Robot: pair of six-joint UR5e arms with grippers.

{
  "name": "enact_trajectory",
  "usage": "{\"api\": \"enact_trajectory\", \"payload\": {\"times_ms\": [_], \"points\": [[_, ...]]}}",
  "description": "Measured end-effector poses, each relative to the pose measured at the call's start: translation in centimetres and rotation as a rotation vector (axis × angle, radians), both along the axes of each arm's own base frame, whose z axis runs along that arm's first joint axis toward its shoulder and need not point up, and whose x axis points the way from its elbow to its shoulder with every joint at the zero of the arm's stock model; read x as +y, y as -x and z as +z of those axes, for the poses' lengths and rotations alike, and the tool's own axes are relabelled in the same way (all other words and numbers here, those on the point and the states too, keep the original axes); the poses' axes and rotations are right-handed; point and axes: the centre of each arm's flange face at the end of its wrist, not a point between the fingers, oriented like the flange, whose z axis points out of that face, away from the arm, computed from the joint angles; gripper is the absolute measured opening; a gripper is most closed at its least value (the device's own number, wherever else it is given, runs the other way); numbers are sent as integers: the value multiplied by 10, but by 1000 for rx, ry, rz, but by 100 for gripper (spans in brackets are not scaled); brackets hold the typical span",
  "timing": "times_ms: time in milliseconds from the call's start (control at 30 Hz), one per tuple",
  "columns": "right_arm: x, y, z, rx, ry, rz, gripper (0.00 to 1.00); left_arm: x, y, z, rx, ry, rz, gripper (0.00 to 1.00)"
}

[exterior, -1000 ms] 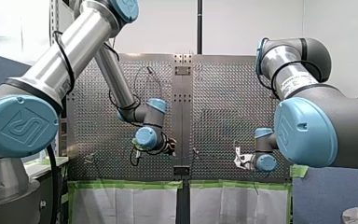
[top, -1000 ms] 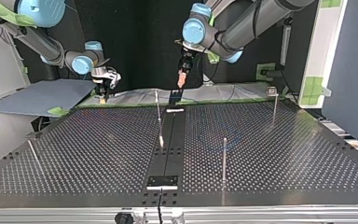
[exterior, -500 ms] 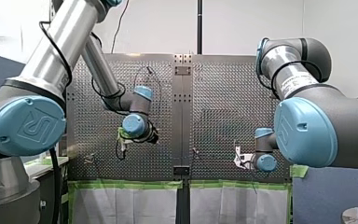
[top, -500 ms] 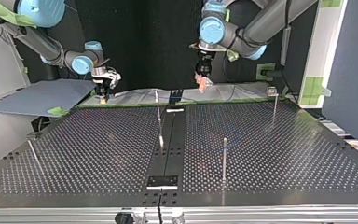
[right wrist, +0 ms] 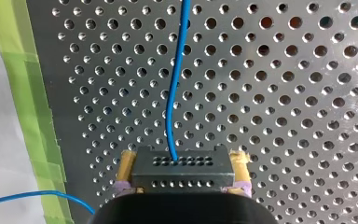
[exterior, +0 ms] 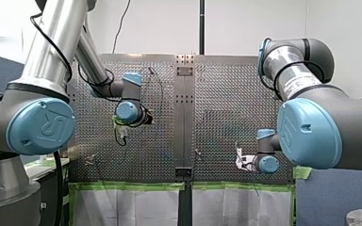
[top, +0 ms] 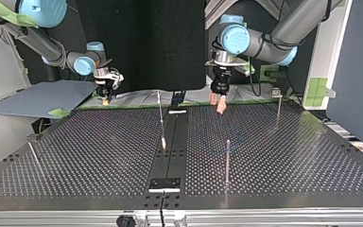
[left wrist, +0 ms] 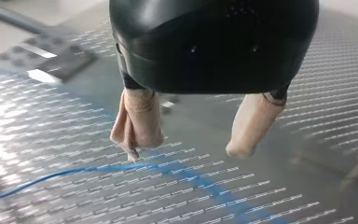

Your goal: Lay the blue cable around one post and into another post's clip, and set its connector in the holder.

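The right jaws are clenched on the black connector point(right wrist: 182, 170). The blue cable point(right wrist: 171, 93) runs out of it, ahead over the perforated panel point(right wrist: 298, 84). The left jaws stand released and empty, with cable lying just under them.

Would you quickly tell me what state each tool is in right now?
Left tool: open, holding nothing.
Right tool: closed on the connector.
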Motion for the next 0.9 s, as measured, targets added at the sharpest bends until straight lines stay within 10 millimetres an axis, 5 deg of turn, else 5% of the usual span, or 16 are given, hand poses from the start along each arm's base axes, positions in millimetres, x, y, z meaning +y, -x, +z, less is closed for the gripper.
{"api": "enact_trajectory", "payload": {"times_ms": [267, 900], "points": [[-1, 2, 0, 0, -1, -3, 1, 28, -9, 38, -65, 97, 103, 100], [-4, 5, 1, -8, 5, -9, 1, 40, 21, 106, -160, 310, 147, 100]]}}
